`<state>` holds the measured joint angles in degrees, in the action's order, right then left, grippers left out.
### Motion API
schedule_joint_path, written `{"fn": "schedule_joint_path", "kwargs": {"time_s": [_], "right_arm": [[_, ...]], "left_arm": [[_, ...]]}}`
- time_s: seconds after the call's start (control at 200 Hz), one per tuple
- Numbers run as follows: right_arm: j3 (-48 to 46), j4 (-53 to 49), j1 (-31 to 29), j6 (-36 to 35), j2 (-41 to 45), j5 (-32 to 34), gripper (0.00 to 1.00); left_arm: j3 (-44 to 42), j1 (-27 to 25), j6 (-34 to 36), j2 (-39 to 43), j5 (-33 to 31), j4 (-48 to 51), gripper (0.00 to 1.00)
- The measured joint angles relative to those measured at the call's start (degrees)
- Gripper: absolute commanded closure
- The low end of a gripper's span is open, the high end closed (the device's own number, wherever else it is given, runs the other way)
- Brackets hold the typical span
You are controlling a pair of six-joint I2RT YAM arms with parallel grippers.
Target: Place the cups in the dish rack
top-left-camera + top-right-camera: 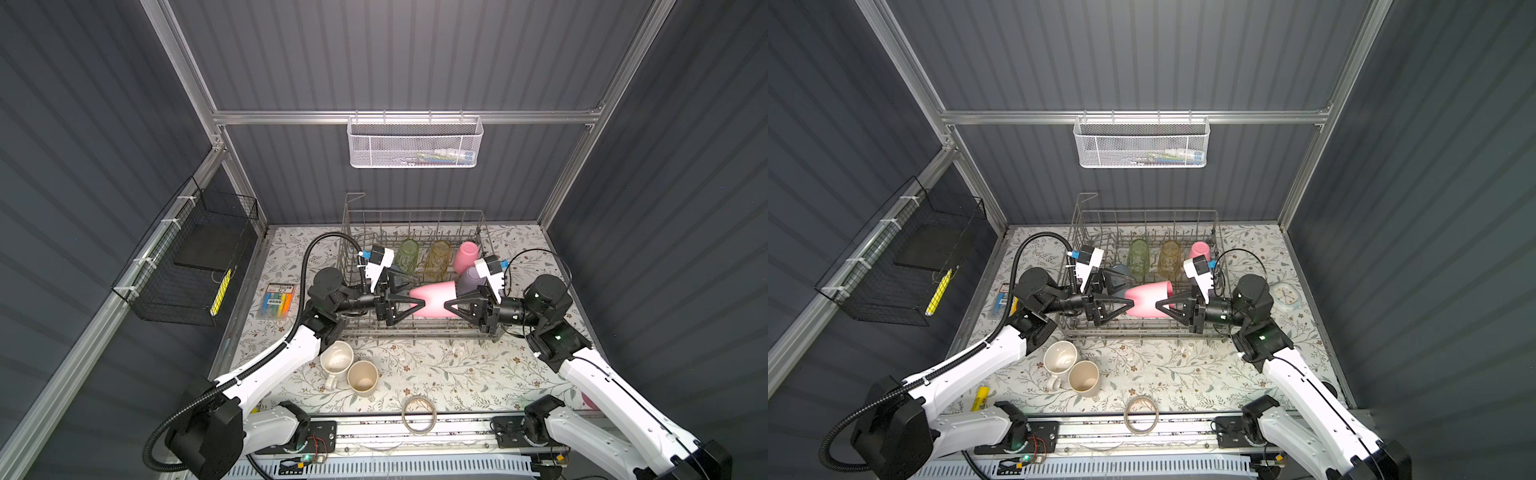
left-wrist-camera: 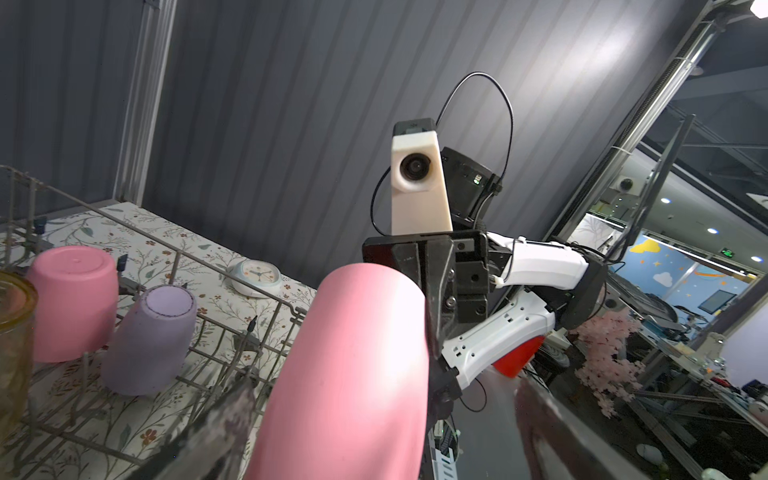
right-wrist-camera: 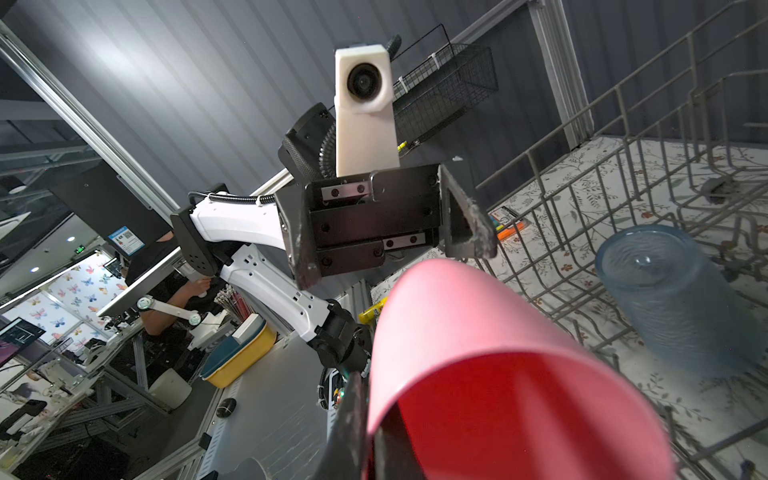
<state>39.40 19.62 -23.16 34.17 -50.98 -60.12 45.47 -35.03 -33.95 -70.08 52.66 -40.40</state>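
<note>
A tape ring [image 1: 405, 417] lies at the middle of the worktop's [image 1: 436, 374] near edge. Just beyond it, toward the left edge, the white mug [image 1: 336, 359] and the beige cup [image 1: 362, 376] stand mouth up, touching each other, outside the dish rack [image 1: 415, 332].

The rack sits on the far half of the worktop, about midway between the side edges. Over its near rows the held pink cup [image 1: 434, 299] lies on its side. The right end effector [image 1: 449, 305] is clamped on the rim at the cup's mouth, one finger inside and one outside. The left end effector [image 1: 419, 306] is spread wide, its fingers either side of the cup's closed base; whether they touch it I cannot tell.

Farther in, the blue tumbler [image 3: 665, 299] and the tilted lilac cup [image 1: 471, 278] rest bottom up. Along the far row, from left to right, stand the green tumbler [image 1: 408, 255], the amber tumbler [image 1: 438, 259] and the second pink cup [image 1: 466, 255], all inverted.
</note>
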Motion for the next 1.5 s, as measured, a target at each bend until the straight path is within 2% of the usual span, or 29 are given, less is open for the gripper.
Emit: {"fn": "schedule_joint_path", "kwargs": {"time_s": [0.195,0.57,0.7,1.011,1.206,1.396,1.501], "right_arm": [[-0.83,8.96,0.90,5.79,-0.61,-1.57,1.00],[-2.25,21.29,0.83,13.25,-5.79,-3.06,1.00],[-2.38,23.32,0.83,14.45,-6.36,-3.06,1.00],[-2.38,26.14,0.24,15.56,-7.72,-2.89,1.00],[-2.38,26.32,-0.20,15.78,-8.50,-2.89,1.00],[-2.38,27.02,-0.26,15.85,-8.55,-2.73,1.00],[-2.38,26.99,-0.24,15.89,-8.70,-2.62,1.00]], "left_arm": [[0.83,0.00,-0.83,-2.01,2.27,-0.70,0.01],[1.09,0.26,-1.66,-3.15,3.76,-1.05,0.09],[1.09,0.35,-1.77,-3.61,4.00,-1.51,0.09],[1.11,0.35,-4.04,-5.88,4.22,-4.55,0.18],[1.11,0.35,-5.33,-6.45,4.24,-6.32,0.20],[1.11,0.35,-5.81,-6.78,4.35,-7.15,0.26],[1.22,0.35,-6.14,-7.08,4.63,-7.54,0.41]]}}
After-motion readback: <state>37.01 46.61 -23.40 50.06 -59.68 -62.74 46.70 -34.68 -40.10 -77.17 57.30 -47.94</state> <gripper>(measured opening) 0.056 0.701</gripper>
